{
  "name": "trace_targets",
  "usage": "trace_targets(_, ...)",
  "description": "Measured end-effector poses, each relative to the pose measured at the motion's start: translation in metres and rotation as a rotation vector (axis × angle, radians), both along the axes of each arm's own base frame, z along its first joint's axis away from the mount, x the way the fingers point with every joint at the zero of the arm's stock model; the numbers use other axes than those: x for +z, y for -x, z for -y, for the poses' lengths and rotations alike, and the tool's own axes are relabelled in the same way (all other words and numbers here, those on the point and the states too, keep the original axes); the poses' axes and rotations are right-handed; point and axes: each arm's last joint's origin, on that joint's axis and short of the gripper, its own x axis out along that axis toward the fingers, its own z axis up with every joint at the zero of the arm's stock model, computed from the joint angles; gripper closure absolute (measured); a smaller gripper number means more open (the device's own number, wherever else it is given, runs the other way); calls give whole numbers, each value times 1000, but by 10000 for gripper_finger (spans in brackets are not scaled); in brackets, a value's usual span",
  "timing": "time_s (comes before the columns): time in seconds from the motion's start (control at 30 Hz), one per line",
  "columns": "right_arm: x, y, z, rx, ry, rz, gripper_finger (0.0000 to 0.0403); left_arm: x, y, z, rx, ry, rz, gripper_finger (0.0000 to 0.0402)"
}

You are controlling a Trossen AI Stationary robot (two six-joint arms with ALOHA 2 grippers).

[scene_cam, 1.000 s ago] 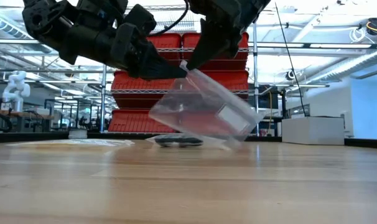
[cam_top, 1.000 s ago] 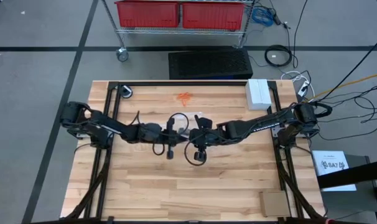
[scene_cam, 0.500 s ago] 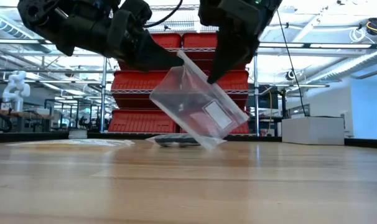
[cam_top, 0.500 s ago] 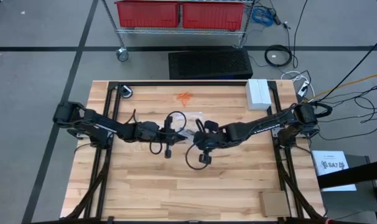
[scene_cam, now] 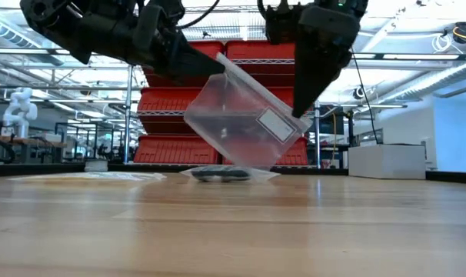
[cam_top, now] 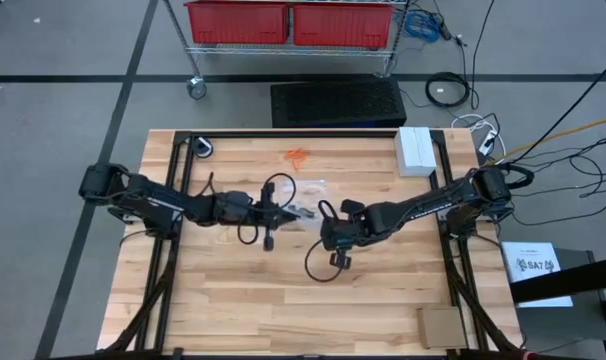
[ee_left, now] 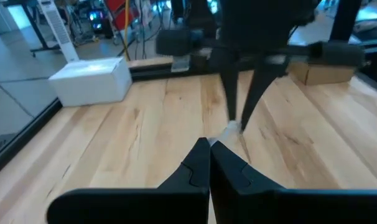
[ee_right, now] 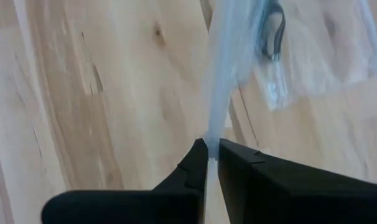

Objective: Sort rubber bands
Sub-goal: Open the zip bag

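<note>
A clear plastic bag (scene_cam: 244, 123) is held above the table (scene_cam: 233, 231), pinched closed at opposite edges by the left claw (scene_cam: 210, 71) and right claw (scene_cam: 298, 114). Orange rubber bands (cam_top: 298, 156) lie near the table's far edge.

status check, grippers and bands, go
Left gripper and right gripper both shut on clear bag, held above table. Orange rubber bands untouched at far edge. Nothing blocking.
</note>
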Motion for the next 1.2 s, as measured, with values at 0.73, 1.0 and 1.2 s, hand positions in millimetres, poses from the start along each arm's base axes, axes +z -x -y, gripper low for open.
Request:
trace_targets(0.73,34,7,-3,-40,28,201,306,-3,2,-17,52,4,-47,401)
trace_targets(1.0,33,-9,3,-11,216,302,395,-3,2,-17,33,8,-49,402)
trace_targets(1.2,25,-18,11,-9,236,296,401,-3,2,-17,32,8,-49,402)
